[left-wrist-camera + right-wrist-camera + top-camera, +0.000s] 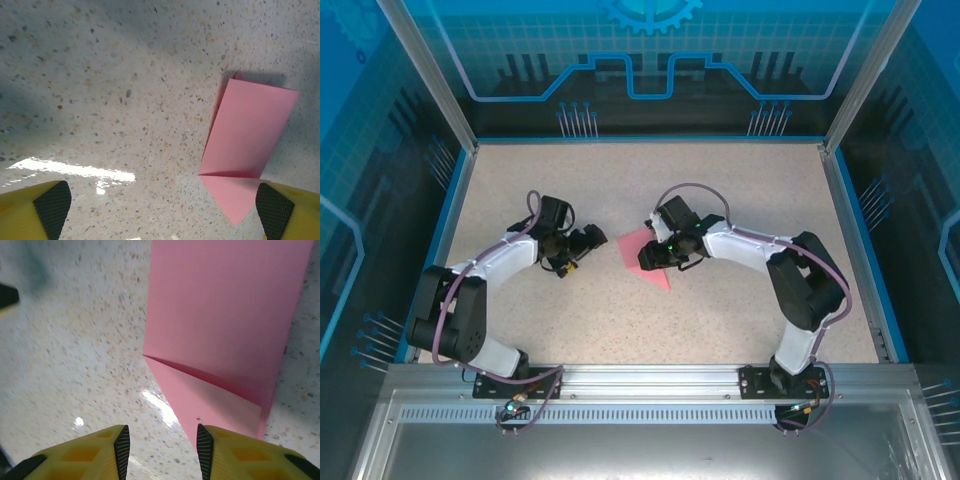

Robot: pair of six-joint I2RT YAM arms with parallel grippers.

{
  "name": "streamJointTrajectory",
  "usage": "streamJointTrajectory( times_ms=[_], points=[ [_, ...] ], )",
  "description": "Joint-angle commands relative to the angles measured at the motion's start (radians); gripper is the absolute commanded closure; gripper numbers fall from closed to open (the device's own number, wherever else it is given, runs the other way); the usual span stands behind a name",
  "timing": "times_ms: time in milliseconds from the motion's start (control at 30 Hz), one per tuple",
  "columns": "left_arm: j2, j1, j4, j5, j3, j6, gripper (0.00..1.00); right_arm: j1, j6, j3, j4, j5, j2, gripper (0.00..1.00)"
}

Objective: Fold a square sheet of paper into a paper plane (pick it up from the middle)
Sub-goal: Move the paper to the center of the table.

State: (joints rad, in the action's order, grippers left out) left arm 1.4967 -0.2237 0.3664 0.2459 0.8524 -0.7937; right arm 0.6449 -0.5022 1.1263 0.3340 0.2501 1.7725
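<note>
Though partly folded, pink paper (632, 249) on table (720, 190)

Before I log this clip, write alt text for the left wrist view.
A partly folded pink-red paper sheet lies on the speckled beige table at right, ending in a triangular point nearest the camera. The left gripper is open, its yellow fingers with black pads at the bottom corners.

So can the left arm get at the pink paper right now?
Probably yes: the open left claw sits just beside the folded pink paper, with bare table between them, though the right claw is at its far side.
</note>
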Motion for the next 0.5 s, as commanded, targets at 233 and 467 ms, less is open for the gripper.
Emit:
streamJointTrajectory(
  times_ms=[233, 467],
  points=[
    [0.030, -0.082, -0.139, 0.127, -0.039, -0.076, 0.03, -0.036, -0.194, -0.018, -0.101, -0.012, 0.062, 0.60],
    [0.085, -0.129, -0.197, 0.169, -0.030, -0.109, 0.10, -0.046, -0.197, -0.012, -0.088, 0.014, 0.102, 0.63]
  ],
)
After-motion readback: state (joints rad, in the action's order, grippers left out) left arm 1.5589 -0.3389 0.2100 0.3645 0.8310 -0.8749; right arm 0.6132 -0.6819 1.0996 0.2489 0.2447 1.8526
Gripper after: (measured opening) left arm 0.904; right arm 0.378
